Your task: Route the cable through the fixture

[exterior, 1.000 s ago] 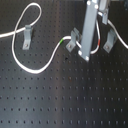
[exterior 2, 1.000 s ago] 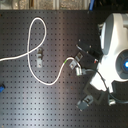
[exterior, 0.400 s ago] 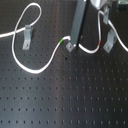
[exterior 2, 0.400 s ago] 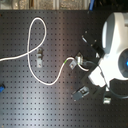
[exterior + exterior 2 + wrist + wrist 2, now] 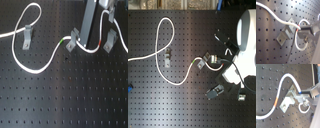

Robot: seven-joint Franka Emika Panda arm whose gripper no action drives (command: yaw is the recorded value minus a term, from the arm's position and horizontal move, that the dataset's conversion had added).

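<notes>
Keeping the tool (image 5: 299,29) pinched on the cable (image 5: 276,18), easing it squarely into the fixture (image 5: 285,33) at frame centre.

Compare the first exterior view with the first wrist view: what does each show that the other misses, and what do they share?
Of the two, only the first exterior view shows three grey clips in a row: the left clip, middle clip and right clip, plus the cable's big loop and its green band.

Of the two, only the first wrist view shows, close up, the fingers pinching the cable beside one clip.

Both show the white cable, its red band, a grey clip and the black perforated board.
</notes>
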